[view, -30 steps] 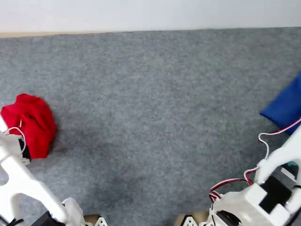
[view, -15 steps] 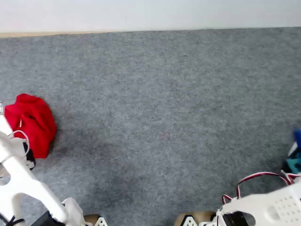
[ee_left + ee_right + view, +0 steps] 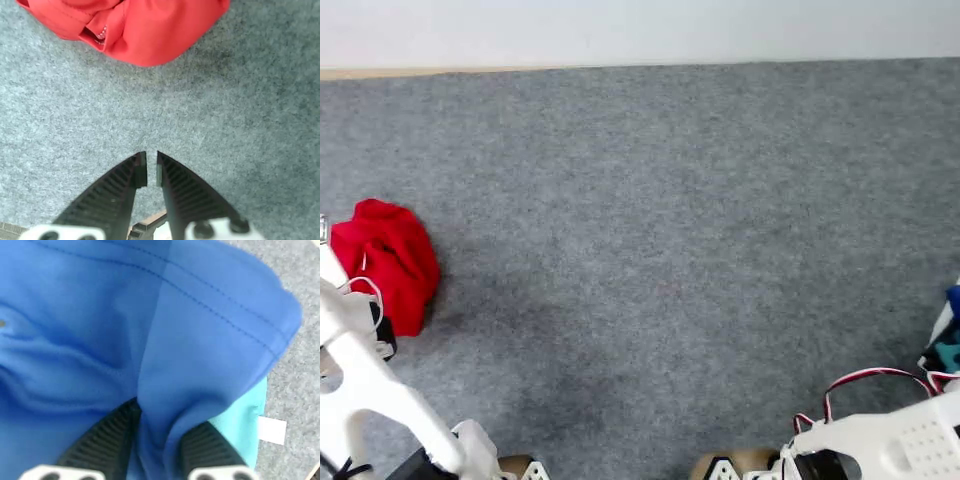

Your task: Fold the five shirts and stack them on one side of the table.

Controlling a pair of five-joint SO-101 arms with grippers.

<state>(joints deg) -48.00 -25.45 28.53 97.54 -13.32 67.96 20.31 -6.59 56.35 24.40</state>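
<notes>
Your left pincer point(image 3: 151, 169) is hanging just over the grey felt table point(image 3: 250, 125), its 2 fingers nearly touching and gripping nothing. The crumpled red cloth shirt point(image 3: 145, 30) is lying just ahead of its tips, at the table's left side. Your right pincer point(image 3: 165, 421) is clamping a fold of the royal-blue cloth shirt point(image 3: 100, 315), which is lying over a teal cloth shirt point(image 3: 245, 415) at the table's right edge.

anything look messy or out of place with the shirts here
The red shirt is a crumpled heap at the left edge of the table, not folded. The blue shirt is bunched up in the right claw, with teal cloth peeking out beside it. Nothing looks torn.
</notes>
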